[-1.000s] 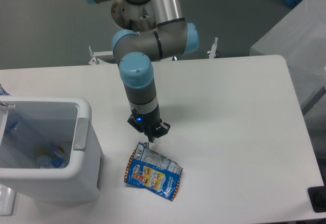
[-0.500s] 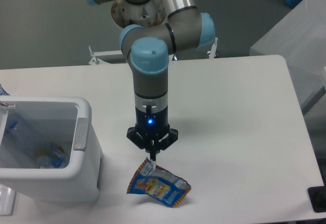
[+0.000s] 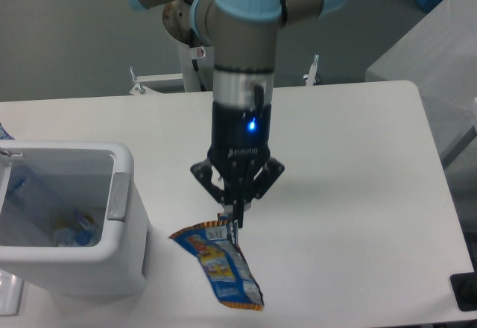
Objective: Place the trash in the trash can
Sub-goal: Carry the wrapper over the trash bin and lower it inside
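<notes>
A blue-yellow-orange snack wrapper (image 3: 218,263) hangs in the air, pinched at its top edge by my gripper (image 3: 233,222), which is shut on it. The wrapper dangles down toward the table's front edge, just right of the white trash can (image 3: 123,165). The trash can stands at the left with its grey handle tab (image 3: 118,195) facing the gripper. Inside it lies a crushed clear plastic bottle (image 3: 73,230), partly hidden by the bin's wall.
The white table (image 3: 358,179) stretches to the right and behind the arm. A grey surface (image 3: 440,52) sits beyond the far right corner. A dark object (image 3: 466,291) is at the bottom right edge.
The gripper closed on the wrapper's edge and rose, lifting it off the table. The arm came up and toward the camera; the wrapper now hangs freely.
</notes>
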Controlling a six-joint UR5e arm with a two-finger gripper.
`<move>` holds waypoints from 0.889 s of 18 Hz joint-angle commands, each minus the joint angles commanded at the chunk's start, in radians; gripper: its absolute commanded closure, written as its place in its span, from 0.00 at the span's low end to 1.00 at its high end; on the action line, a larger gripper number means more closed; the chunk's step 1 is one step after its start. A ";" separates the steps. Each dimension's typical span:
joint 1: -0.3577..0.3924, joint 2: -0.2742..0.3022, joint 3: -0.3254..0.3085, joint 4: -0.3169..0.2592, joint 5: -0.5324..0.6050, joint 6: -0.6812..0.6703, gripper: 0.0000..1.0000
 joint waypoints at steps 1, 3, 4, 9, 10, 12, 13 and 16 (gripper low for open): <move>0.000 0.028 0.000 0.000 -0.002 -0.025 0.92; 0.000 0.077 -0.002 0.000 -0.012 -0.058 0.92; -0.005 0.098 -0.002 0.000 -0.020 -0.074 0.92; -0.064 0.163 -0.008 0.000 -0.028 -0.094 0.91; -0.093 0.169 -0.009 0.000 -0.029 -0.095 0.90; -0.144 0.178 -0.015 0.000 -0.029 -0.095 0.90; -0.167 0.181 -0.015 0.000 -0.029 -0.095 0.90; -0.218 0.181 -0.052 0.000 -0.029 -0.085 0.90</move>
